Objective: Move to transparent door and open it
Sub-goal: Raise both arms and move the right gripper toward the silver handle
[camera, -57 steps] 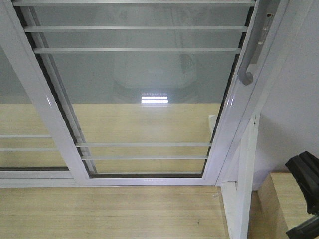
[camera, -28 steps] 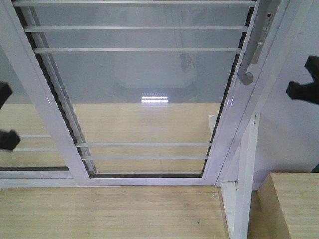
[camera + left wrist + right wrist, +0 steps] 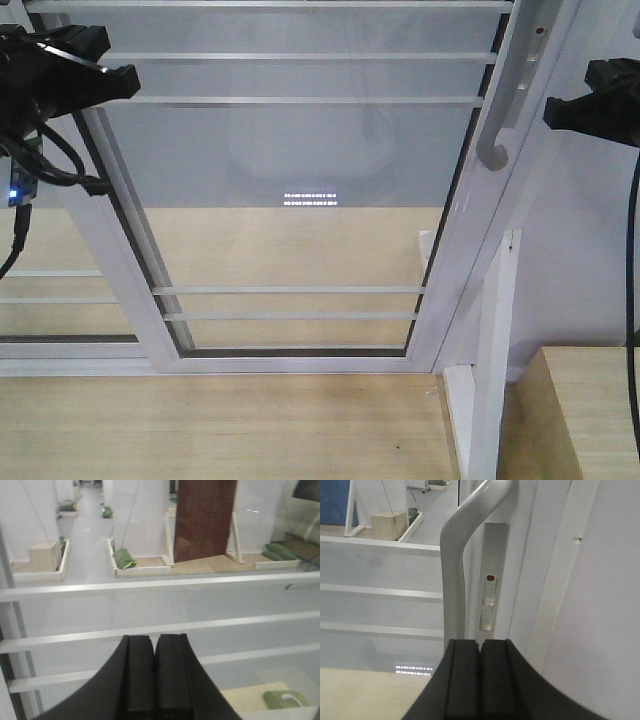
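Note:
The transparent door fills the front view: clear glass in a white frame with thin white horizontal bars. Its curved silver-white pull handle is on the right upright and shows close up in the right wrist view. My right gripper is raised just right of the handle; its jaws are shut and empty, a short way before the handle. My left gripper is raised at the door's upper left; its jaws are shut and empty, facing the glass and bars.
A second white-framed pane without a handle lies left of the door. A white post and a wooden box stand at lower right, by a white wall. Light wooden floor lies in front.
Both arms have risen. The left gripper went from the left edge to the door's upper left. The right gripper moved up and in, closer to the handle.

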Robot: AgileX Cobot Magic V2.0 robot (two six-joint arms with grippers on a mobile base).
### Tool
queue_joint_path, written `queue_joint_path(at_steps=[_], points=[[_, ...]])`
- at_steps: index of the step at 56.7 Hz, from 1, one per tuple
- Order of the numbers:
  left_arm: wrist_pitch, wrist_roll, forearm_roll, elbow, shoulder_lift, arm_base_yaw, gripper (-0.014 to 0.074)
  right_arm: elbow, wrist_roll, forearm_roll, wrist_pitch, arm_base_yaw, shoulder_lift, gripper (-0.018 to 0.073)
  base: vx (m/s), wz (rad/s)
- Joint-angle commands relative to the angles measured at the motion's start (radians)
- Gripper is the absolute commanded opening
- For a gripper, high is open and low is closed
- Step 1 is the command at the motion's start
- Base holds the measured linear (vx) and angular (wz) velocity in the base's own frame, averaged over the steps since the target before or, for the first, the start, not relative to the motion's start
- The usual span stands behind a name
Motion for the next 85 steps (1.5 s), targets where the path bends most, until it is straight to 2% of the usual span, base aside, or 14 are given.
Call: queue_joint_path(at_steps=[1,19,29,39,44,50,61,67,73,85], points=[[-0.096,-0.007,-0.057,-0.050,-0.017,0.005,0.0003,-0.039,-0.012,-0.012,-0.092,-0.006,-0.022,-0.0001,0.00,0.00],[-0.125,0.018,-0.047,-0.050,-0.017,0.014,0.0003,-0.039,-0.012,-0.019,-0.117,-0.006,0.006,-0.0001,0.00,0.00],[-0.120,0.061,-0.047,-0.050,-0.017,0.057,0.0008,-0.040,-0.012,-0.101,-0.144,-0.006,0.051,0.0000,0.00,0.00],[-0.089,0.163,-0.046,-0.050,-0.010,0.058,0.0074,-0.040,0.027,-0.187,-0.149,-0.006,0.072,0.0043,0.00,0.00],[-0.078,0.181,-0.047,-0.050,0.004,0.058,0.0134,-0.040,0.069,-0.219,-0.157,-0.006,0.078,0.0105,0.00,0.00],[-0.081,0.181,-0.047,-0.050,0.019,0.058,0.0235,-0.040,0.108,-0.246,-0.156,-0.006,0.083,0.0231,0.00,0.00],[-0.098,0.181,-0.055,-0.050,0.040,0.058,0.0435,-0.040,0.124,-0.228,-0.221,-0.006,0.097,0.0547,0.00,0.00],[-0.125,0.181,-0.055,-0.050,0.047,0.058,0.0501,-0.040,0.126,-0.207,-0.283,-0.006,0.117,0.0680,0.00,0.00],[-0.146,0.181,-0.055,-0.050,0.056,0.058,0.0524,-0.040,0.130,-0.207,-0.320,-0.006,0.154,0.0729,0.00,0.00],[-0.165,0.180,-0.055,-0.050,0.081,0.058,0.0524,-0.058,0.207,-0.246,-0.422,-0.006,0.252,0.0709,0.00,0.00]])
